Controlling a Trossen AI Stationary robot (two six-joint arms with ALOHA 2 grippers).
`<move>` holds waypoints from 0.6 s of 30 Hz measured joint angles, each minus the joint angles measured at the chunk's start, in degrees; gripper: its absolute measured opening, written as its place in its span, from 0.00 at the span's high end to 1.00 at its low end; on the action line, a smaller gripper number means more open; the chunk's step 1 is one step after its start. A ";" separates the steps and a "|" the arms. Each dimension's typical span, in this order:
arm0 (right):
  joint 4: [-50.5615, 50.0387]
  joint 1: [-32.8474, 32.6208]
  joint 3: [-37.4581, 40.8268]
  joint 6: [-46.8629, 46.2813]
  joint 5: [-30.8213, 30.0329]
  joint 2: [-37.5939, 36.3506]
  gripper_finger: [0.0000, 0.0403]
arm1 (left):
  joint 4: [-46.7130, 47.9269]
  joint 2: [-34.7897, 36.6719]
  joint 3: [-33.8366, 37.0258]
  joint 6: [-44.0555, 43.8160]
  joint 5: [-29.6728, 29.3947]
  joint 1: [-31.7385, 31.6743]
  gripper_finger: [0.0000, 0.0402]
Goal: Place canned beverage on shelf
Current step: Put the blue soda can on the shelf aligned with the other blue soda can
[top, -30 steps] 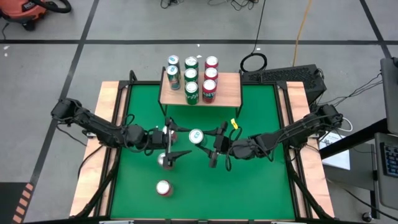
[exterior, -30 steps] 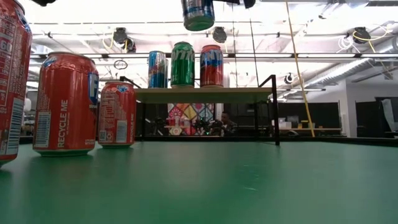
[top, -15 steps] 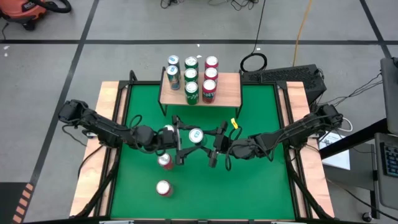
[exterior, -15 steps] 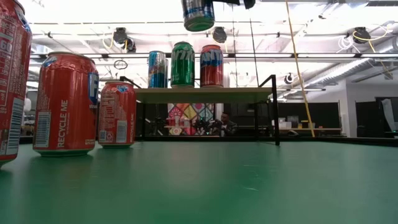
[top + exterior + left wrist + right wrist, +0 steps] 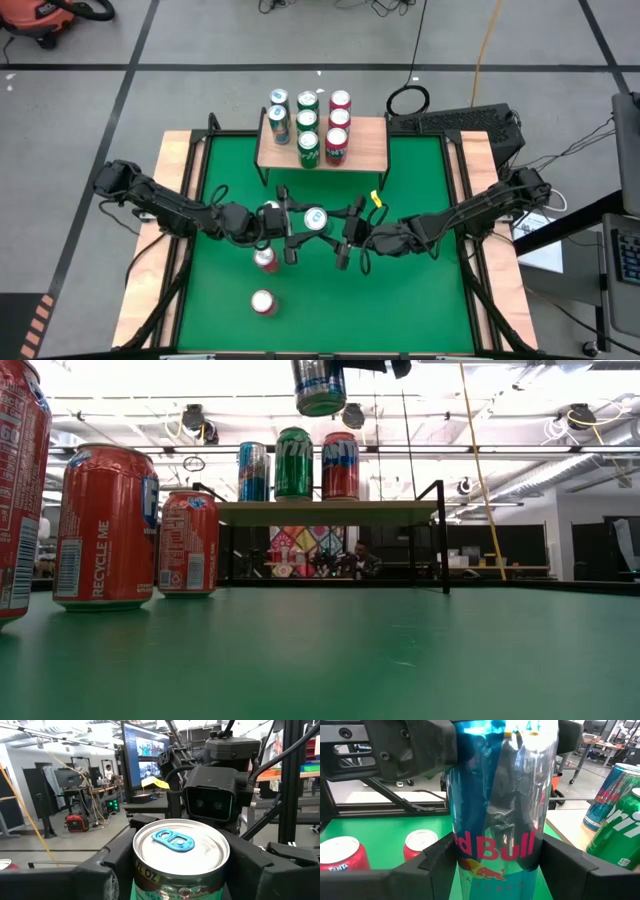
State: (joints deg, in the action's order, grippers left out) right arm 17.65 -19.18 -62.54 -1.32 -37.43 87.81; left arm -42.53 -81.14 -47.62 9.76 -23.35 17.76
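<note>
A blue-and-silver Red Bull can (image 5: 315, 218) hangs upright in mid-air over the middle of the green table, and its bottom shows in the low view (image 5: 320, 388). My right gripper (image 5: 332, 224) is shut on it from the table's right. My left gripper (image 5: 295, 222) comes from the table's left, closed on the can, with one finger on either side of the can's top (image 5: 180, 845). The shelf (image 5: 372, 150), a wooden plank on black legs, stands at the table's far edge with several cans standing on it. My right gripper pinches the can's body (image 5: 495, 845) between its two fingers (image 5: 437, 857), one on each side. It comes level from the table's right. The can stands upright, lifted clear of the table. My left gripper's fingers (image 5: 112, 870) flank the can near its top and touch it.
Three red cans stand on the table below and to the left of the held can: one (image 5: 264, 258) under the left gripper, one (image 5: 263, 302) nearer the front edge, and one (image 5: 270, 210) by the left wrist. The shelf's right end is bare.
My left gripper has moved from above the red can on the table toward the far right, up to the held can, and its fingers now stand on either side of it. The red can below has come more fully into view. The right gripper has held the can aloft throughout.
</note>
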 joint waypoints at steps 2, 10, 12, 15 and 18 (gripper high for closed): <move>-0.46 0.02 0.00 -0.01 0.07 0.00 0.41 | 0.24 -0.02 0.00 0.00 0.24 0.00 0.44; -2.72 -2.05 -0.14 0.24 1.16 -0.01 0.30 | 0.66 0.44 0.10 -0.31 9.02 -0.07 0.43; -3.77 -2.27 -0.20 -0.31 3.34 -0.09 0.27 | 0.74 0.44 0.13 -0.42 10.88 -0.17 0.43; -5.54 -2.04 -0.20 -2.46 8.97 -0.15 0.25 | 0.82 0.49 0.17 -0.54 14.09 -0.32 0.43; -7.39 -1.54 -0.20 -4.29 12.39 -0.15 0.24 | 0.34 0.52 0.17 -0.64 16.91 -0.62 0.43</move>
State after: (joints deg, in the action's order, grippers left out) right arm 10.26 -20.72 -62.74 -5.62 -25.04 87.66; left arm -42.19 -80.62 -47.44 9.12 -6.44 17.14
